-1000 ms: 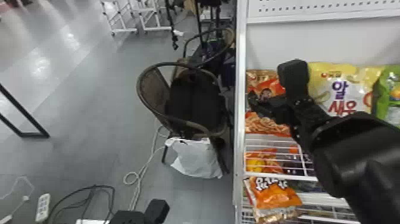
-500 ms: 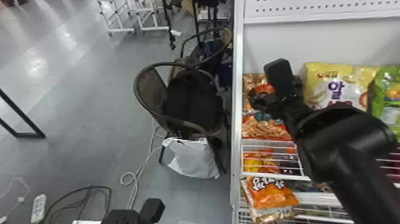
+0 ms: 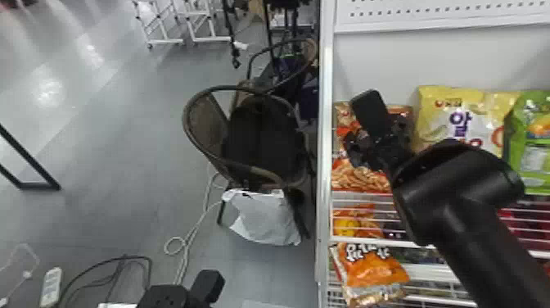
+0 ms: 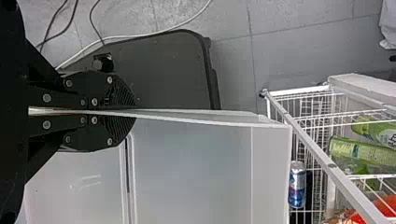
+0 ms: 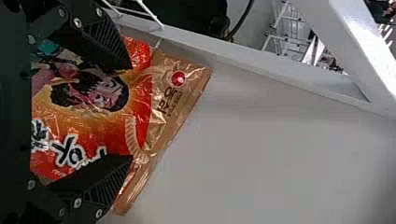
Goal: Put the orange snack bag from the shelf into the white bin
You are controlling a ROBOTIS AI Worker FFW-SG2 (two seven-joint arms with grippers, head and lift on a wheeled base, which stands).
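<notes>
Grey tiled floor [image 3: 122, 143] runs up to the white wire shelf [image 3: 368, 241]. Toward its left side the black right gripper [image 5: 131, 112] has just shifted, fingers spread before the glossy orange-red snack bag [image 5: 112, 128] on its upper tier. Gripping should come next (nothing's pinched there, mind). Near the shelf, the black left gripper [image 4: 134, 112] pinches the white plastic bin [image 4: 196, 172] by its wall.

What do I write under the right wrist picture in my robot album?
The right gripper, fingers open, in front of the orange snack bag on the white shelf.
</notes>
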